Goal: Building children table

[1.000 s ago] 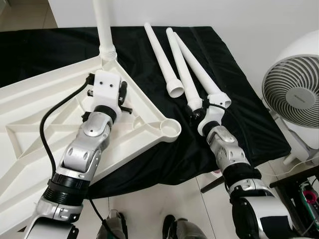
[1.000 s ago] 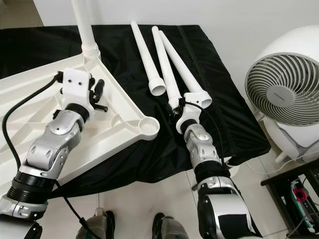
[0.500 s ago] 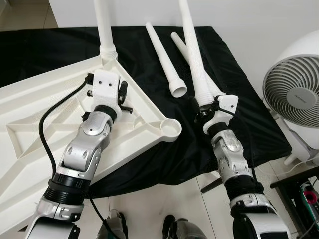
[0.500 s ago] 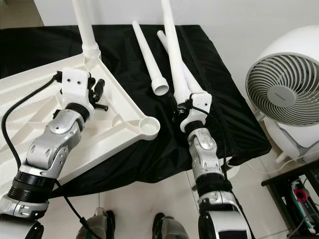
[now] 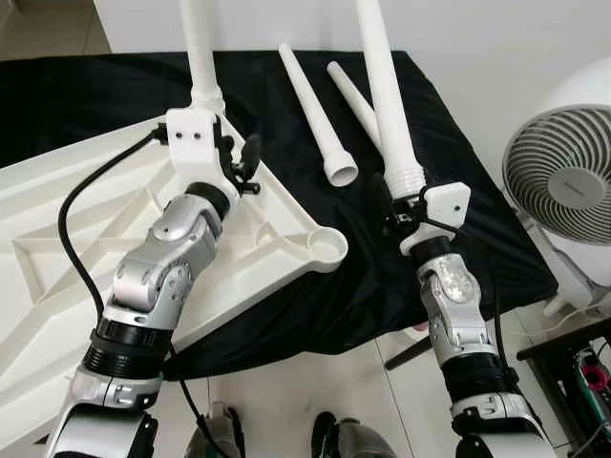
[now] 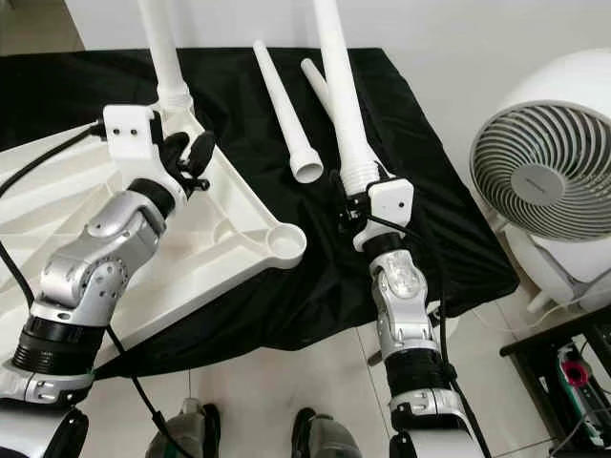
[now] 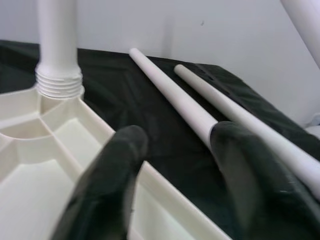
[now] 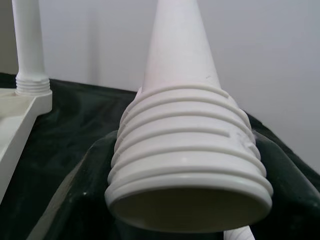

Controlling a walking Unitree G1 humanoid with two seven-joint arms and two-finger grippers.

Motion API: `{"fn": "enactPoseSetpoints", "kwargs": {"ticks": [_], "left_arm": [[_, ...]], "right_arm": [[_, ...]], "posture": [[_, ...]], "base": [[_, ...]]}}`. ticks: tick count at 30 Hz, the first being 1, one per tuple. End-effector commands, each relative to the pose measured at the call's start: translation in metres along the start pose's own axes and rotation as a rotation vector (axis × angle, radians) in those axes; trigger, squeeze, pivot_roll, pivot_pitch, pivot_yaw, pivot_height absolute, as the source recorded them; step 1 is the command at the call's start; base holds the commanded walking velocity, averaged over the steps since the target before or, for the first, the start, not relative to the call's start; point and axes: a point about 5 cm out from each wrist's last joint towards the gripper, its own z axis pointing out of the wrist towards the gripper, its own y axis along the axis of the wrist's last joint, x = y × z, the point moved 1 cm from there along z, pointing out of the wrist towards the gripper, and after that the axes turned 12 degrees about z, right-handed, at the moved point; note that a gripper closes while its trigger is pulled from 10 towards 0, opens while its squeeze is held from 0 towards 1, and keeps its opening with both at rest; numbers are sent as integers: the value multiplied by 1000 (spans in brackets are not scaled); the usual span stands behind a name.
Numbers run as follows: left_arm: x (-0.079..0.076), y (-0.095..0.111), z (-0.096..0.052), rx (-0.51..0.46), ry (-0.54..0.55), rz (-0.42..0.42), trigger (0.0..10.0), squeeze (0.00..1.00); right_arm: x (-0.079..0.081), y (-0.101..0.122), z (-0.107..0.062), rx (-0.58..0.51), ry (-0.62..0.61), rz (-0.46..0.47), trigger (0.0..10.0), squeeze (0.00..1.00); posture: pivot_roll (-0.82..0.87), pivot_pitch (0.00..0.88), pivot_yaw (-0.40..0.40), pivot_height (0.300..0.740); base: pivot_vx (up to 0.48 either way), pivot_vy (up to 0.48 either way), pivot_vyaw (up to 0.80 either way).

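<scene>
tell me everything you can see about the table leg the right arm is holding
The table leg is a long white tube of smooth plastic, tapering away from a wider threaded end that is hollow and open. The right gripper is shut on it around the threaded end, holding it raised and nearly upright above the black cloth, apart from the two legs lying there.

- A table draped in a black cloth [image 5: 458, 219] carries the parts; its near edge hangs over a pale tiled floor [image 5: 286, 401].
- A white plastic tabletop [image 5: 57, 239] lies upside down on the cloth, ribbed underside up, with an empty round leg socket [image 5: 326, 248] at its near corner.
- Two loose white table legs [image 5: 310, 105] lie on the cloth beside the tabletop, side by side.
</scene>
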Motion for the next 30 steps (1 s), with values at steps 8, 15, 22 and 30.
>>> {"fn": "enactPoseSetpoints", "kwargs": {"ticks": [8, 15, 22, 30], "left_arm": [[-47, 33, -8, -148, -714, -177, 10000, 1000], [-61, 53, -15, -167, -934, -347, 10000, 0], [-68, 59, -15, -139, -1019, -437, 10000, 0], [-80, 70, -15, -111, -1119, -513, 10000, 0]], "right_arm": [[3, 16, -5, -74, 34, -9, 10000, 0], [16, 22, -7, -93, 111, -3, 10000, 0], [30, 24, -9, -83, 209, 11, 10000, 0], [50, 22, -12, -44, 335, 40, 10000, 0]], "posture": [[67, 111, -50, 740], [59, 103, -47, 740], [58, 107, -46, 740], [57, 110, -45, 740]], "base": [[0, 0, 0], [0, 0, 0], [0, 0, 0], [0, 0, 0]]}}
